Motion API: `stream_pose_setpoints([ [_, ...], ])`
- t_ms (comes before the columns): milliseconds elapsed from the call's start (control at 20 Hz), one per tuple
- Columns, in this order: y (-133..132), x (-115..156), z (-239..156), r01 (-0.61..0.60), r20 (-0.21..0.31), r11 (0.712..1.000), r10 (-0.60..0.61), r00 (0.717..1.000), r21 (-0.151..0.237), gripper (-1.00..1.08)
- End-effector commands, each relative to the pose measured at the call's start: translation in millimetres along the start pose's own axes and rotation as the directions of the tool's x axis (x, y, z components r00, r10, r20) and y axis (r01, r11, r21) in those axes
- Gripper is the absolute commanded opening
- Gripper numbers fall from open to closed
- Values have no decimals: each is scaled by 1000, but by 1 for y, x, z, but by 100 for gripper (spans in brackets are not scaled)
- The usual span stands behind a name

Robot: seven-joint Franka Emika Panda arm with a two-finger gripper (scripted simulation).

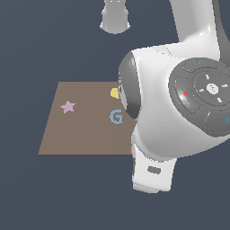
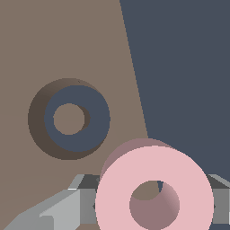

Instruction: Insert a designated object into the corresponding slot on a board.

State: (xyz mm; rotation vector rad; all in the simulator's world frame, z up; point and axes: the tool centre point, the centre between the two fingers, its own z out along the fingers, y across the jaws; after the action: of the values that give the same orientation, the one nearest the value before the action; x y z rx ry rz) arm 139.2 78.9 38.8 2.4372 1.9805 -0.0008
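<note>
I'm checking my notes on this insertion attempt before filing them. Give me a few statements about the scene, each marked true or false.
1. The pink ring is already seated in the ring-shaped slot. False: it sits between the gripper fingers, apart from the slot.
2. The slot has a brown centre island. True.
3. A lilac star lies on the board. True.
4. The letter on the board is a red K. False: it is a blue G.
5. In the exterior view the arm hides the ring. True.
</note>
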Motion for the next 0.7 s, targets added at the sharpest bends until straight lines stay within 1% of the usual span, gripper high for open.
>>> stream_pose_setpoints([
  [0, -11, 12, -1, 86, 0, 996, -86, 996, -1, -100],
  [300, -35, 32, -2, 245, 0, 970, -245, 970, 0, -100],
  [650, -52, 42, -2, 345, 0, 939, -345, 939, 0, -100],
])
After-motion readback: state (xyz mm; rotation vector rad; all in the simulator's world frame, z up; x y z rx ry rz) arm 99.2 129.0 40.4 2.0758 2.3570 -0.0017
